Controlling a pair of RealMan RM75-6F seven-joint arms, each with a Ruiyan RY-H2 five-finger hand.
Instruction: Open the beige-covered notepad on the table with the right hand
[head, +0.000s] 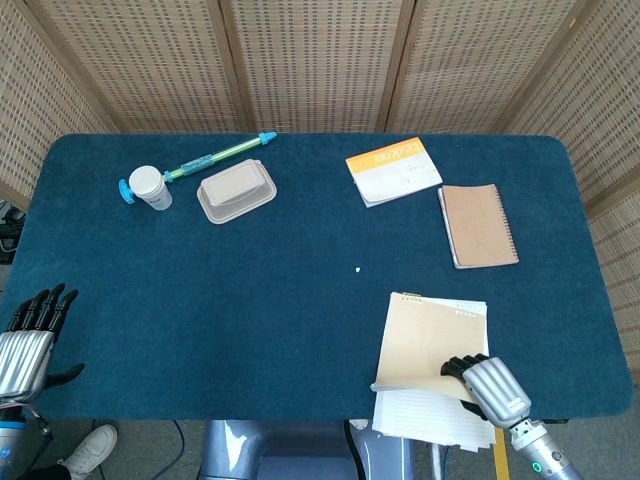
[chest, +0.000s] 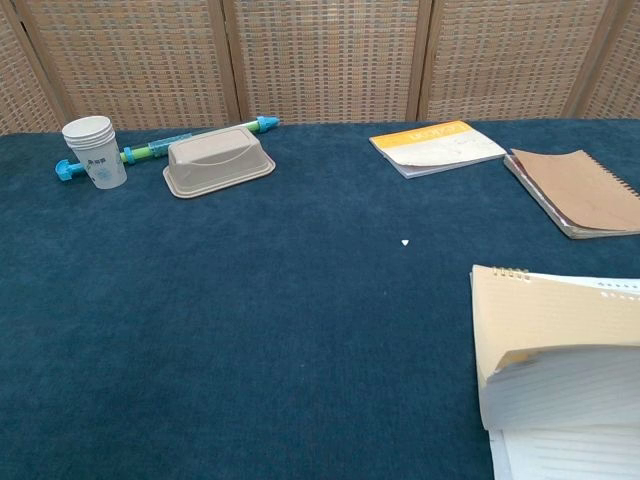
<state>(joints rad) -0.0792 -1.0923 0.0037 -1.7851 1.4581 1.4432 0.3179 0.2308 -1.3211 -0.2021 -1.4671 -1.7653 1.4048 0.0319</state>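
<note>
Head view, left to right across a dark blue felt worktop (head: 300, 300), backed by woven wicker screens. At the near left corner, the left hand (head: 28, 335), silver-backed with black fingers spread apart, holding nothing, above the worktop. At the far left, a white paper cup (head: 150, 186), upright, touching a blue-green syringe-like tube (head: 205, 160) lying flat behind it. Just beside, a beige lidded food container (head: 237, 190). Near the middle, a tiny white scrap (head: 359, 270) alone on the felt. Far right of centre, an orange-and-white booklet (head: 394, 170), closed; beside it a brown spiral notebook (head: 478, 225), closed, well apart from the task's thing.

At the near right edge, the beige-covered notepad (head: 430, 340), spiral binding at its far end, cover and some sheets lifted at the near end, white lined pages (head: 425, 420) showing underneath and hanging past the worktop's edge. At the notepad's near right corner, the right hand (head: 488, 388), fingers on top of the raised beige cover, thumb under it, pinching it.

Chest view: same cup (chest: 95, 151), tube (chest: 200, 138), container (chest: 218, 160), booklet (chest: 437, 145) and brown notebook (chest: 577, 190) along the back; the notepad (chest: 555, 320) at the lower right, cover arched above lined sheets; neither hand visible.
</note>
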